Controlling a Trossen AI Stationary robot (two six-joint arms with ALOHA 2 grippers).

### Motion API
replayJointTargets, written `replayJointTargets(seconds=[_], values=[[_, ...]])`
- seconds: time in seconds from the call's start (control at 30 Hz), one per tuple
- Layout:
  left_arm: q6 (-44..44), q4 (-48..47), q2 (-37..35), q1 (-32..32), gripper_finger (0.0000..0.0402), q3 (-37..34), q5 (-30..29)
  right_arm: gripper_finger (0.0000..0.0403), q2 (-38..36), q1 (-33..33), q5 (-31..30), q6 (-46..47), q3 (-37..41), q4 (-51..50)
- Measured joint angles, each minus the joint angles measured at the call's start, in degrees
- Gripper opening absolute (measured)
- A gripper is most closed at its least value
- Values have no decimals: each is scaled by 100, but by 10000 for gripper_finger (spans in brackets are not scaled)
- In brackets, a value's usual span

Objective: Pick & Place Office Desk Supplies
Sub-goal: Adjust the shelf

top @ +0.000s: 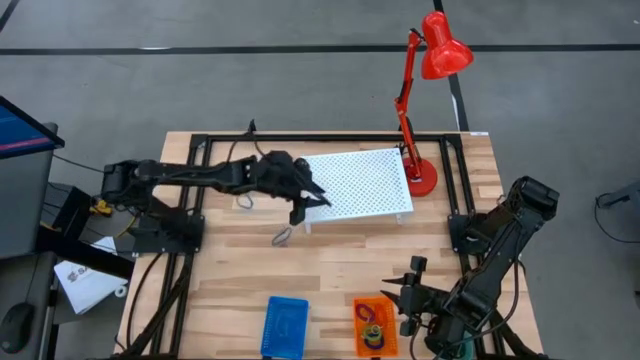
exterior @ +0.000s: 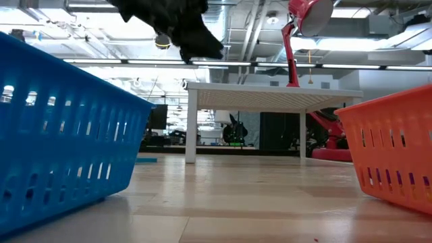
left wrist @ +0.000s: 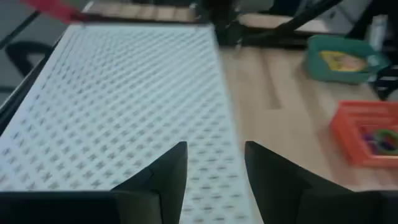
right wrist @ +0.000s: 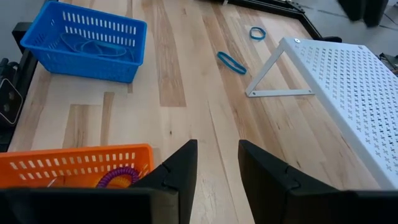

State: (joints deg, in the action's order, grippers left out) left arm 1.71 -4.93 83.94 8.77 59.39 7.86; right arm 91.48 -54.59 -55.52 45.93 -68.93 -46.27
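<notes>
Two blue loops lie flat on the wooden table, one point(right wrist: 231, 62) by the white stand's near-left leg, also in the high view point(top: 282, 237), the other point(right wrist: 257, 32) farther off. A purple loop point(right wrist: 118, 177) sits in the orange basket point(right wrist: 74, 165), and blue loops point(right wrist: 93, 46) lie in the blue basket point(right wrist: 84, 40). My left gripper point(left wrist: 214, 149) hovers open over the near-left part of the white perforated stand point(top: 360, 183), with nothing between its fingers. My right gripper point(right wrist: 217, 146) waits open above the table's near right, beside the orange basket point(top: 375, 322).
A tall red desk lamp point(top: 430, 60) stands at the stand's far right corner. The blue basket point(top: 285, 325) and orange basket sit at the near edge. A teal-green tray point(left wrist: 342, 59) with something yellow inside shows beyond the orange basket. Bare wood lies between stand and baskets.
</notes>
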Motion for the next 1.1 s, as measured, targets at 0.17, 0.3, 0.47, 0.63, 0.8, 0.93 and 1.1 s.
replayJointTargets(seconds=[0.17,0.3,0.47,0.63,0.8,0.93,1.1], values=[[-4,-151,511,247,156,-8,24,113,0,-4,8,0,0,-32],[121,-3,824,250,156,-4,60,113,0,-4,19,13,0,-45],[130,-17,884,293,156,8,-44,113,0,-4,21,13,0,-67],[127,-346,870,368,156,27,-244,113,0,-11,21,41,0,-62],[116,-468,875,426,156,20,-307,113,0,-51,22,59,0,-65],[108,-629,879,494,156,16,-504,113,0,-50,21,59,0,-62],[90,-751,875,514,156,16,-660,113,0,-48,21,62,0,-62]])
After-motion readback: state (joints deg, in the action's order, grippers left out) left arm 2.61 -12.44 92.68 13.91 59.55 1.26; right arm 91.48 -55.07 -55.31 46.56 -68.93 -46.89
